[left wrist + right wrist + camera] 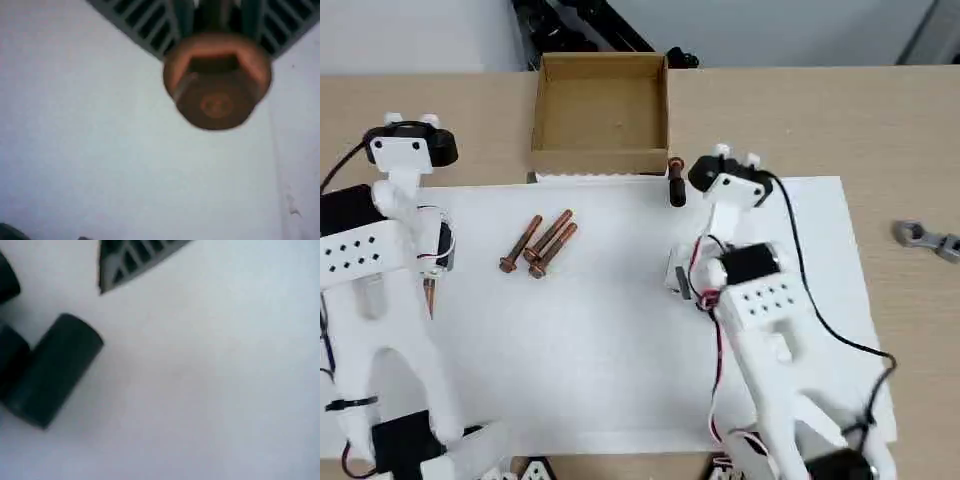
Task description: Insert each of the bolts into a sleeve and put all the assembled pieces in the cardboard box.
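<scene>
By the left edge of the white sheet, the left gripper clamps a bolt. Three bolts lie near its far edge.

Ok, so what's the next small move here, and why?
Probably lower the right gripper onto the nearest black sleeve and grasp it. The left gripper already holds a bolt, while that sleeve lies loose on the white sheet, so the bolt has nothing to go into yet.
</scene>
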`<state>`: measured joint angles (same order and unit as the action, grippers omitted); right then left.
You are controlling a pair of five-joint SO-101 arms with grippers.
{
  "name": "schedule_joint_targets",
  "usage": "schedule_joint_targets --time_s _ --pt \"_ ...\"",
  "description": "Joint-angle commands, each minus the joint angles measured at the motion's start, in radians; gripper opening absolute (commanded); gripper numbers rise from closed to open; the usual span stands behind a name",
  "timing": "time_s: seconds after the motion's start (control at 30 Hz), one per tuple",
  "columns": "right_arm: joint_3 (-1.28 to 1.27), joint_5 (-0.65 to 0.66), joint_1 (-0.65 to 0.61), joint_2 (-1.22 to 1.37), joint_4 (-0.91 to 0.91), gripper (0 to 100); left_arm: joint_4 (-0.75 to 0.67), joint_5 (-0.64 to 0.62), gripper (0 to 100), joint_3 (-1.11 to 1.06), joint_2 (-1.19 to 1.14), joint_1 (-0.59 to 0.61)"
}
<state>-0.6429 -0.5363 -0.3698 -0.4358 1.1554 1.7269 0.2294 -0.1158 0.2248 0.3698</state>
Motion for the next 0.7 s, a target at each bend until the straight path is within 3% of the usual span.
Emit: schedule_joint_targets --time_s 0.0,0.17,0.67 --pt "0.011 -0.040 -0.025 0.048 -0.036 15.3 0.023 0.000 0 0.041 0.055 0.008" --pt "0.006 -0.044 -0.077 0.054 -0.101 15.2 0.023 0.000 0 0.041 0.055 0.008" --pt "-0.173 -0.135 -0.071 0.062 -0.410 15.2 0.025 -0.002 0 0.041 0.057 0.008"
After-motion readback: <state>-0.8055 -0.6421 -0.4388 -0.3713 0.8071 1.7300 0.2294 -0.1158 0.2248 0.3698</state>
